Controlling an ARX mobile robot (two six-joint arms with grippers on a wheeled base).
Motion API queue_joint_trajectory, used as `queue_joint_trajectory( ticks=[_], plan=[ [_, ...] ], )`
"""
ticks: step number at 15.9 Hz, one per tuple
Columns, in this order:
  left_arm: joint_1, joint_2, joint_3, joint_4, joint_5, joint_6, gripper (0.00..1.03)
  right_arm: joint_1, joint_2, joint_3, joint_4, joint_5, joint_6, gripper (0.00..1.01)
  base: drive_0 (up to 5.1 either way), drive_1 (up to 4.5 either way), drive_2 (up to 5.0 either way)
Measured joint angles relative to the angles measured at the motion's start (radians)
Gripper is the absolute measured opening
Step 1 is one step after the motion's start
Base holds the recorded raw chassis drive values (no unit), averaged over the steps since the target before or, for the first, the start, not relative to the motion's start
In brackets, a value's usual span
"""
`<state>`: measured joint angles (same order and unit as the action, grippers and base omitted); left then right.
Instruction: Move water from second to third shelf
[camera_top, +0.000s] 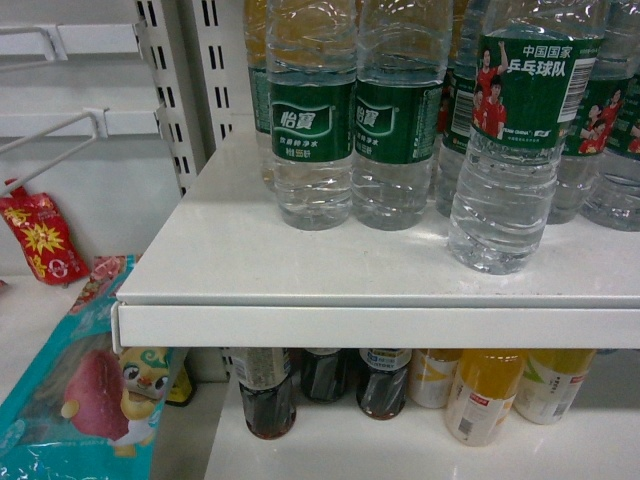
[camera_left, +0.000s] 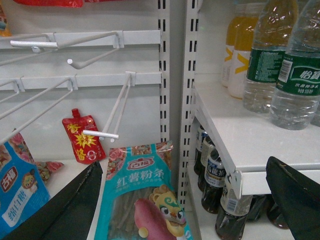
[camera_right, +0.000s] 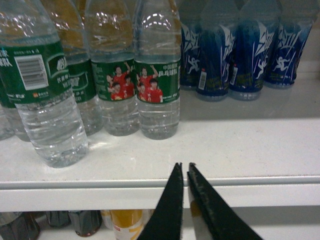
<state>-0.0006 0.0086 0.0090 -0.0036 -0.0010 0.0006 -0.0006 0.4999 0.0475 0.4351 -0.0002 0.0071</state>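
Several clear ribbed water bottles with green labels stand on the white shelf (camera_top: 300, 270). One water bottle (camera_top: 505, 150), with red-shirted players on its label, stands in front of the row at the right. In the right wrist view this front bottle (camera_right: 42, 100) is at the left, and two more player-label bottles (camera_right: 157, 75) stand behind. My right gripper (camera_right: 183, 166) is shut on nothing, its tips at the shelf's front lip, right of those bottles. My left gripper (camera_left: 184, 165) is open wide, low in front of the shelf upright. Neither gripper shows in the head view.
Dark tea bottles (camera_top: 268, 395) and yellow drink bottles (camera_top: 480, 395) stand on the shelf below. Blue-labelled bottles (camera_right: 235, 50) fill the back right. At the left are white peg hooks (camera_left: 107, 112), a teal snack bag (camera_left: 142, 200) and a red pouch (camera_left: 82, 140).
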Motion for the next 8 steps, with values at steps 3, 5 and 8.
queue_joint_trajectory(
  ticks=[3, 5, 8],
  plan=[
    [0.000, 0.000, 0.000, 0.000, 0.000, 0.000, 0.98, 0.000, -0.073, -0.006, -0.042, 0.000, -0.004, 0.02, 0.0, 0.00, 0.0],
    [0.000, 0.000, 0.000, 0.000, 0.001, 0.000, 0.98, 0.000, -0.091, -0.035, -0.041, 0.000, -0.005, 0.02, 0.0, 0.00, 0.0],
    [0.000, 0.000, 0.000, 0.000, 0.000, 0.000, 0.98, 0.000, -0.187, -0.035, -0.118, 0.000, -0.005, 0.02, 0.0, 0.00, 0.0]
  ],
)
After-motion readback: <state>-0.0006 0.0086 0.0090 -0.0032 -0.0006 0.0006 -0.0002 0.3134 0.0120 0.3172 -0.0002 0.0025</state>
